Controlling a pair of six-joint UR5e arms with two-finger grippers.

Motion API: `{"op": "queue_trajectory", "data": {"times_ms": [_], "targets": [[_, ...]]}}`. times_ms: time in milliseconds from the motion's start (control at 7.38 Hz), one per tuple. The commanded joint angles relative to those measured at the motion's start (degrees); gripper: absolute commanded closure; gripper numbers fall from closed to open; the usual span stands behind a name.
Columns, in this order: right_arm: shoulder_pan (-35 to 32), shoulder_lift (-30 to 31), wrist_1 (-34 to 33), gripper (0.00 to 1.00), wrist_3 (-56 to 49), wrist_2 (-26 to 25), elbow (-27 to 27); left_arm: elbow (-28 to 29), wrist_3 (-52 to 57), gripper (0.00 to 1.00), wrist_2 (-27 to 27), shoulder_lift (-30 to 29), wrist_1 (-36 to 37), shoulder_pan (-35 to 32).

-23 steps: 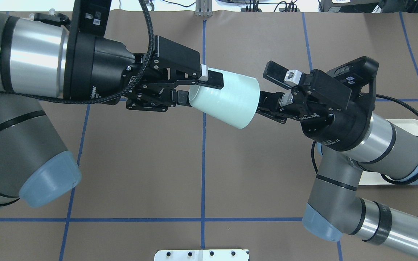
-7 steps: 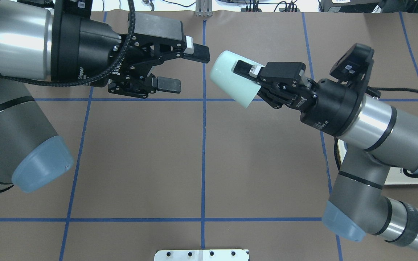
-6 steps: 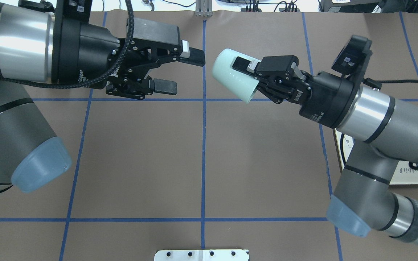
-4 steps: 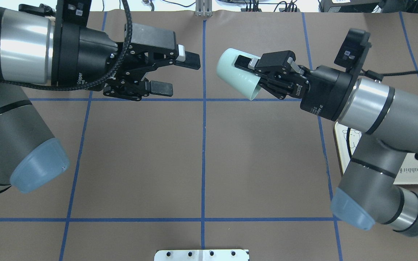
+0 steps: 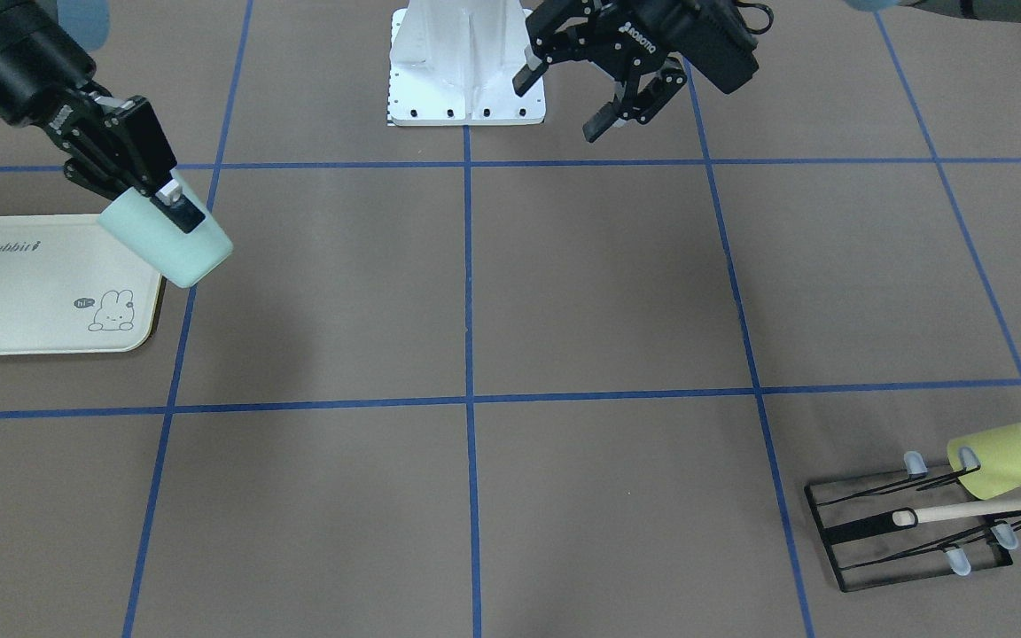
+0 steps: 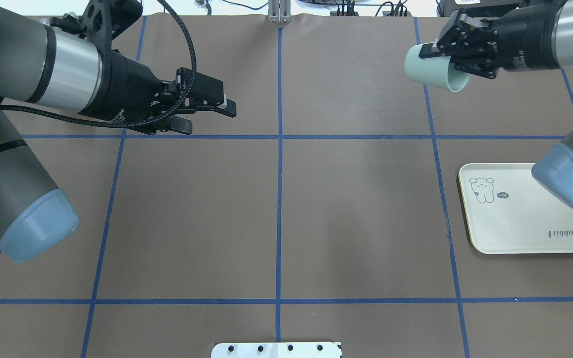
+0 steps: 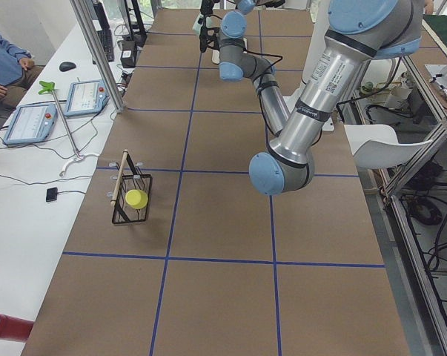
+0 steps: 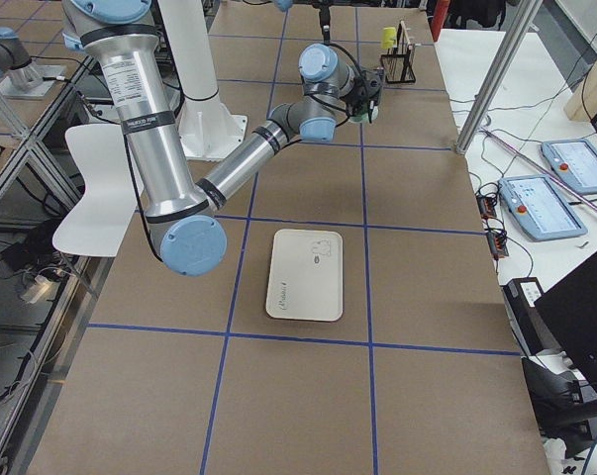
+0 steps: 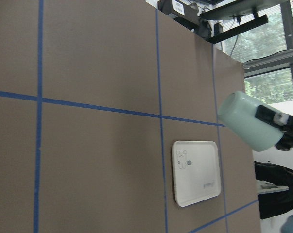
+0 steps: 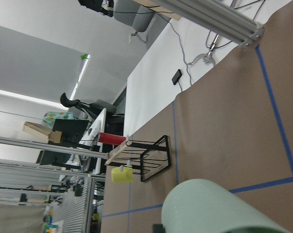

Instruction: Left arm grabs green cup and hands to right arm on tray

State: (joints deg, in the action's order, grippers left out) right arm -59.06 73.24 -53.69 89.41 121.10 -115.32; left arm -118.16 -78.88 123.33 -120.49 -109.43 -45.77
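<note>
Plainly the green cup (image 6: 430,72) hangs off the table, clamped at its mouth end in the right gripper (image 6: 446,53), with one finger lying along the outside wall. Its long axis is tipped about halfway between upright and level, closed base pointing away from the wrist and open mouth toward it. It is smooth, pale mint plastic, tapered, with no handle, and looks light. The tray (image 6: 530,233) lies below those jaws and back toward the robot's side, well apart from the cup. It is cream and flat-floored, with rounded corners and a raised rim. The coming move, I judge, is backward and down, righting the cup. The left gripper (image 6: 209,118) hangs far across, jaws apart and empty.
</note>
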Motion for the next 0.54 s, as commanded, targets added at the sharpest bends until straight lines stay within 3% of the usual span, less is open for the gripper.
{"op": "queue_trajectory", "data": {"times_ms": [0, 271, 407], "targets": [[-1.7, 0.2, -18.0, 1.0, -11.8, 1.2, -3.0, -0.4, 12.0, 0.0, -1.8, 0.2, 16.2, -2.1], [-1.8, 1.2, -32.9, 1.0, -23.5, -0.1, -6.3, -1.4, 24.3, 0.0, -9.6, 0.7, 30.7, -2.8], [-1.2, 2.9, -36.5, 1.0, -29.6, -2.4, -7.0, -2.1, 31.7, 0.0, -14.2, 0.9, 38.7, -2.9]]}}
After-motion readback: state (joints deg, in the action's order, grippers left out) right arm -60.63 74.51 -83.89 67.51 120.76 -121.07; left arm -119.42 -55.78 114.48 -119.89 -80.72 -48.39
